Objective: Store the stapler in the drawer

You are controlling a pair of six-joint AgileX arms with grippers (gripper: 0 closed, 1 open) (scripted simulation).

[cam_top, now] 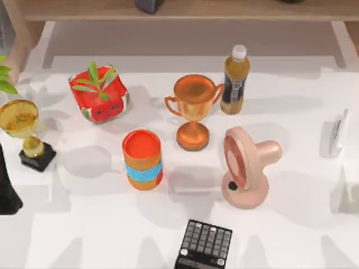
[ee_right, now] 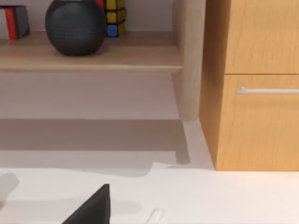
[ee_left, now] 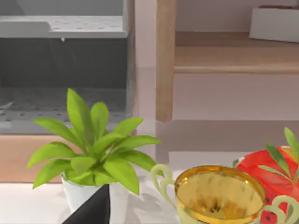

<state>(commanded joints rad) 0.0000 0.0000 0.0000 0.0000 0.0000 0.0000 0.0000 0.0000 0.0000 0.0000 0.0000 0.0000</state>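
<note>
The stapler (cam_top: 338, 133), slim and white, lies on the table near the right edge, to the right of the pink fan. The drawer (ee_right: 261, 122) is a wooden front with a silver handle (ee_right: 268, 90) and is closed; it sits in a cabinet beyond the table's far edge. My left arm (cam_top: 7, 188) is a dark shape at the table's left edge, beside the gold trophy. A black part of my left gripper (ee_left: 91, 210) juts into the left wrist view. In the right wrist view a black part of my right gripper (ee_right: 91, 207) hangs over bare table, facing the cabinet.
The table holds a red watermelon planter (cam_top: 100, 92), a gold trophy (cam_top: 23, 130), an orange can (cam_top: 143, 159), a copper trophy (cam_top: 193, 109), an amber bottle (cam_top: 234, 80), a pink fan (cam_top: 247, 166) and a black calculator (cam_top: 205, 245). A shelf (cam_top: 185, 11) runs along the back.
</note>
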